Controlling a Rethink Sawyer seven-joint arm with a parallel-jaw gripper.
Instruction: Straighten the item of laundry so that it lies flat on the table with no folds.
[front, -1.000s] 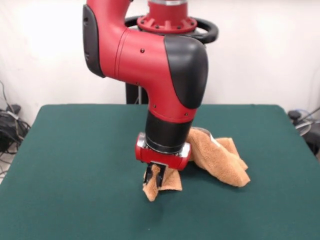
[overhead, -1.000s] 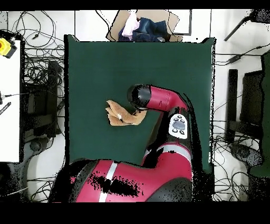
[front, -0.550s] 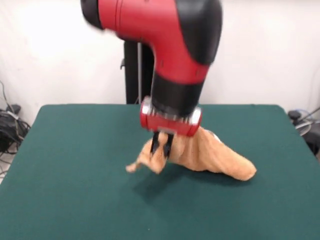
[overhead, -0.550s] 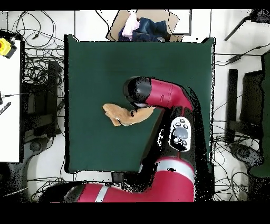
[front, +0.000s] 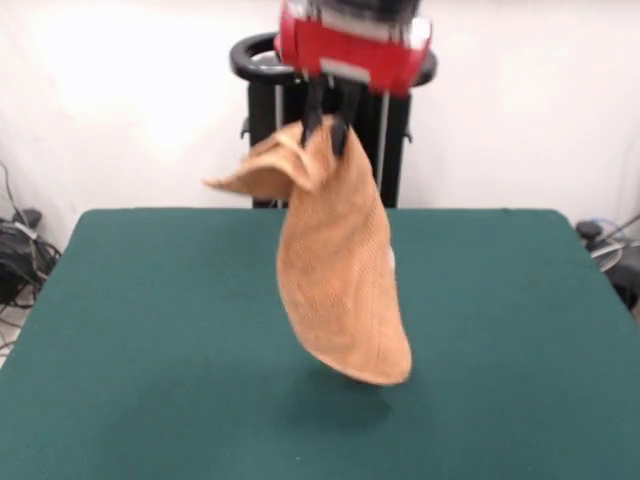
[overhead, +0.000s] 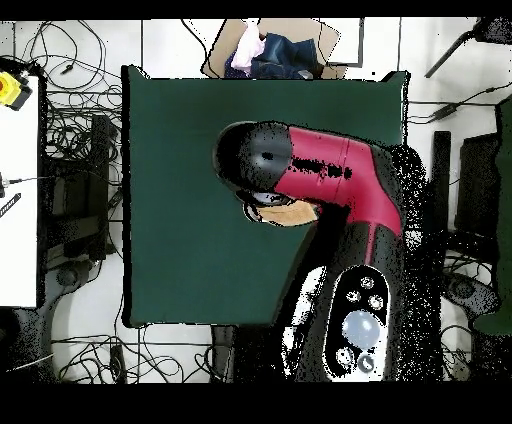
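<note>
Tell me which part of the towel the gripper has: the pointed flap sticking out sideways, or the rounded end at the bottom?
Neither: the gripper pinches the towel at its top, right beside the pointed flap. The rounded end hangs free, clear of the table.

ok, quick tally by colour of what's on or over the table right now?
Orange-tan: 1, the towel, hanging clear of the table from the shut claw.
Dark green: 1, the table.
Red and black: 1, the arm.
Total: 3.
</note>
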